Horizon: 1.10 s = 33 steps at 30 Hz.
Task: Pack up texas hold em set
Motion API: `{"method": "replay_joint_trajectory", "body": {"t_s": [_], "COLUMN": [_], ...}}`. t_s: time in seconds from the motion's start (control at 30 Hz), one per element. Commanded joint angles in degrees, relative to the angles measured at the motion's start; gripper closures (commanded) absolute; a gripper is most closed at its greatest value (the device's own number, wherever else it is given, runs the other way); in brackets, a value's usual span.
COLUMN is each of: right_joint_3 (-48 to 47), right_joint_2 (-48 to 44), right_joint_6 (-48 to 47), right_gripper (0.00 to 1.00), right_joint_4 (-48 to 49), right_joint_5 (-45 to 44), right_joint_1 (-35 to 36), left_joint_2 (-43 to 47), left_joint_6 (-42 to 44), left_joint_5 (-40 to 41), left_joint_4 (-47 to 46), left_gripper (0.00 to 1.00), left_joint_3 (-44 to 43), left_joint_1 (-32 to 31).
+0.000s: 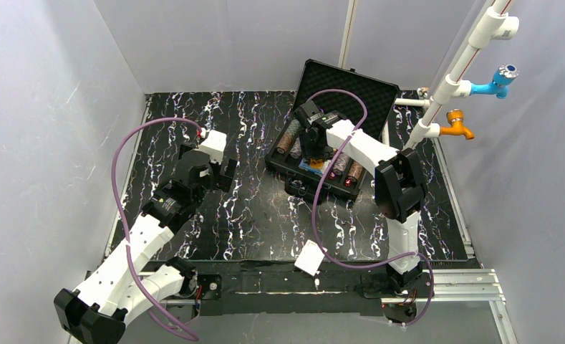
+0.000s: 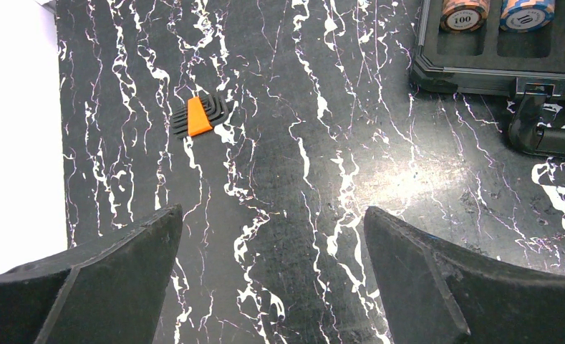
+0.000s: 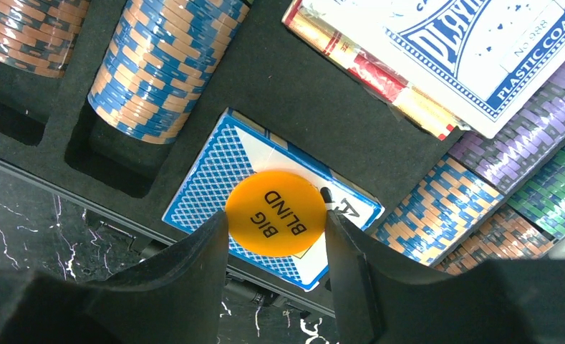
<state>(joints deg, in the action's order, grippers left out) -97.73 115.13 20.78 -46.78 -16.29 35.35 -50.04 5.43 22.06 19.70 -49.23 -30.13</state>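
Grey walls close in the black marbled bench. The case stands open at one o'clock, chips in its slots. My right arm reaches over it, right fingers half closed, pinching the disc above the blue deck. My left arm bends at nine o'clock, left fingers spread wide, holding nothing, over the bench.
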Motion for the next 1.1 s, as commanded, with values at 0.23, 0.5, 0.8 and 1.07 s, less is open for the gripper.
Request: {"method": "replay_joint_trajectory", "body": {"t_s": [0.23, 0.5, 0.8, 1.07], "right_joint_3": [-1.4, -2.5, -2.7, 2.1], "right_joint_2": [0.2, -0.6, -4.2, -13.0], "right_joint_6": [-0.5, -0.9, -1.1, -1.3], "right_gripper": [0.46, 0.26, 0.02, 0.02], "right_joint_4": [-0.7, -1.5, -1.6, -0.7], "right_joint_5": [0.6, -1.0, -1.9, 1.1], "right_joint_1": [0.0, 0.0, 0.0, 0.1], "left_joint_2": [1.4, 1.7, 1.4, 1.0], "left_joint_6": [0.6, 0.6, 0.6, 0.5], "left_joint_5": [1.3, 1.1, 1.0, 1.0], "left_joint_4": [-0.3, -0.5, -0.5, -0.5], "left_gripper": [0.02, 0.02, 0.02, 0.02], "left_joint_3": [-0.3, -0.2, -0.1, -0.2], "left_joint_1": [-0.2, -0.2, -0.2, -0.2]}}
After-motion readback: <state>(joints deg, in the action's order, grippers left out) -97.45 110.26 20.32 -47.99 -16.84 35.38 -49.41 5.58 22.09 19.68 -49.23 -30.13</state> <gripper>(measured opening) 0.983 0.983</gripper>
